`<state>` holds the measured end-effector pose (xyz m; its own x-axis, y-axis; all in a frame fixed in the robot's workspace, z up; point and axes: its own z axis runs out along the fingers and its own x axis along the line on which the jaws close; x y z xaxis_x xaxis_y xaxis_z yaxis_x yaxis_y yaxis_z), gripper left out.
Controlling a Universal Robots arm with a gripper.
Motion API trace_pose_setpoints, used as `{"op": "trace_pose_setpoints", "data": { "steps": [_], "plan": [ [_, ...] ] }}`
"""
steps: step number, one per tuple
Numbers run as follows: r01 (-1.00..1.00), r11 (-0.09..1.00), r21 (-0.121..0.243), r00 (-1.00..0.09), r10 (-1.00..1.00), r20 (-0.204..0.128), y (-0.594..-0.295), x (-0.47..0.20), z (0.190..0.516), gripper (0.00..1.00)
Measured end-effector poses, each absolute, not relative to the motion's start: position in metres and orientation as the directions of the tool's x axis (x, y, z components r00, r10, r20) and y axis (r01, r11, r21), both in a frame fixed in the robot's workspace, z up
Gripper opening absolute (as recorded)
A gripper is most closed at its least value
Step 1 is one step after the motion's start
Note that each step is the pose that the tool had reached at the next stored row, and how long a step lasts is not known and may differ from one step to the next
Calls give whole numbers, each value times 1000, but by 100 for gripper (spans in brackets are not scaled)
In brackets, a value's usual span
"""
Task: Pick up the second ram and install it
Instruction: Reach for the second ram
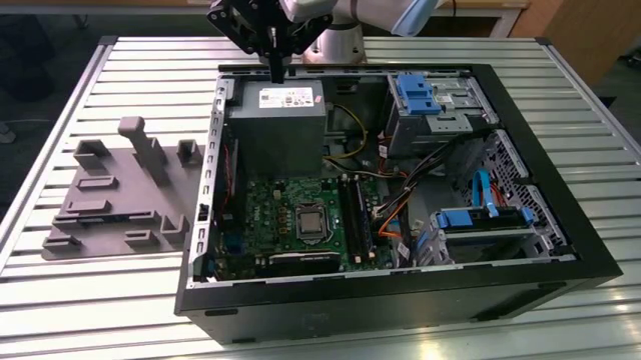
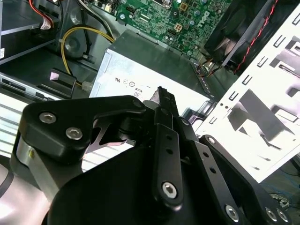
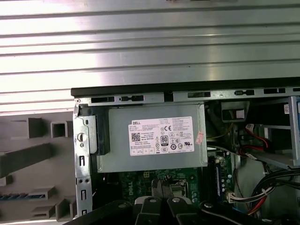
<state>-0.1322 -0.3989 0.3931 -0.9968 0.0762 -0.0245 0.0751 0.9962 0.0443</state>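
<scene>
**Exterior view.** One gripper (image 1: 276, 75) hangs over the single power supply (image 1: 275, 120) at the far end of the open computer case (image 1: 401, 307). Its fingers are pressed together and pinch nothing (so the pick appears not yet made). The second ram (image 1: 105, 218) stands on edge in a groove of the one grey holder (image 1: 120, 187) beside the case, probably so its edges are easy to grasp. Two blue brackets (image 1: 416, 94) can be counted inside the case.

**Second wrist view.** The gripper (image 2: 161, 91) points toward the power supply (image 2: 140, 70); the motherboard (image 2: 187, 18) lies beyond.

**First wrist view.** One stick, the second ram (image 3: 23, 195), rests in the holder (image 3: 26, 157), well apart from the gripper (image 3: 163, 185).
</scene>
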Motion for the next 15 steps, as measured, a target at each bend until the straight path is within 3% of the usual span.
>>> {"op": "trace_pose_setpoints", "data": {
  "steps": [15],
  "plan": [
    [75, 996, 44, -997, 76, -24, -399, -137, 393, 11]
  ]
}}
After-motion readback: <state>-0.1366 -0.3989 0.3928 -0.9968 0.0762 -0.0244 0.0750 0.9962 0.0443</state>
